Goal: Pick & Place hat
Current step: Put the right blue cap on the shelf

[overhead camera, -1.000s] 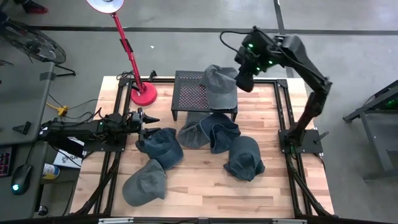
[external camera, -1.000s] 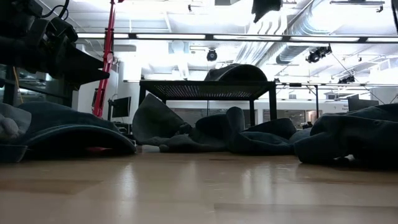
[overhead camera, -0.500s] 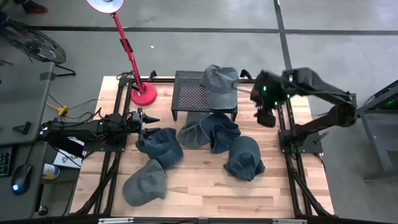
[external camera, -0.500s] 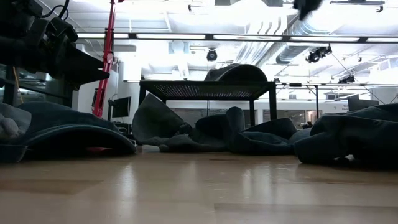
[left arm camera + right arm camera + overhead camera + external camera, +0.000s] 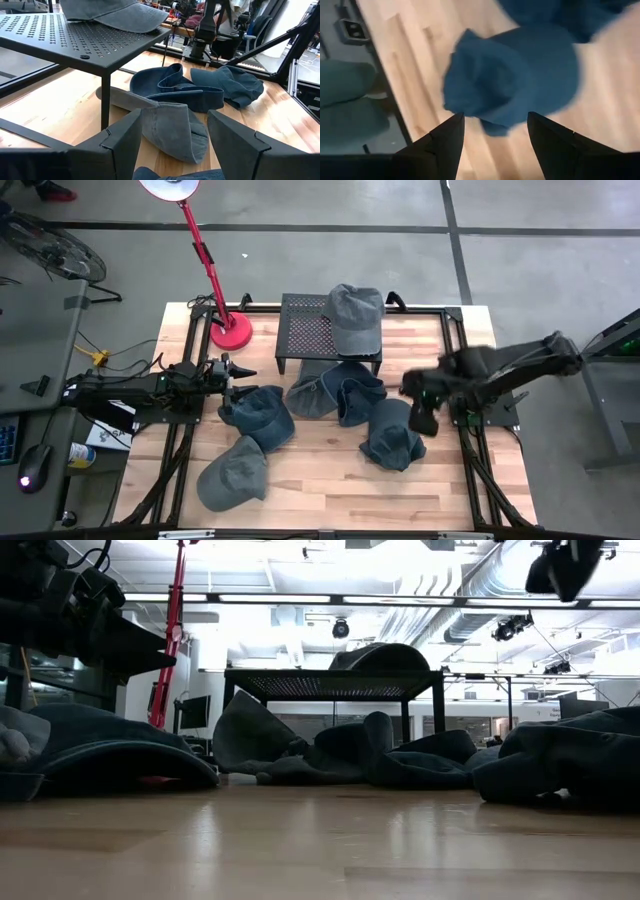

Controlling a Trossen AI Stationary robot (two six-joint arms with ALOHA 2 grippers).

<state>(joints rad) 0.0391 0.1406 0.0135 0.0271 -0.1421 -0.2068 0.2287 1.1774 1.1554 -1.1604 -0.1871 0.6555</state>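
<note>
The right gripper [image 5: 424, 406] has swung down from beside the rack to hover over the blue hat [image 5: 392, 433] at about 4 o'clock on the table [image 5: 310, 470], fingers about half open and empty. The left gripper [image 5: 236, 373] waits at 9 o'clock, about half open too. Six hats show: one grey hat [image 5: 355, 317] on the black perforated rack [image 5: 308, 326], five on the wood. The blue one is soft denim, crumpled, crown up. One red lamp [image 5: 205, 255] stands at 11 o'clock.

right tool [image 5: 421, 418] blurred, hat [image 5: 512, 80] blurred
</note>
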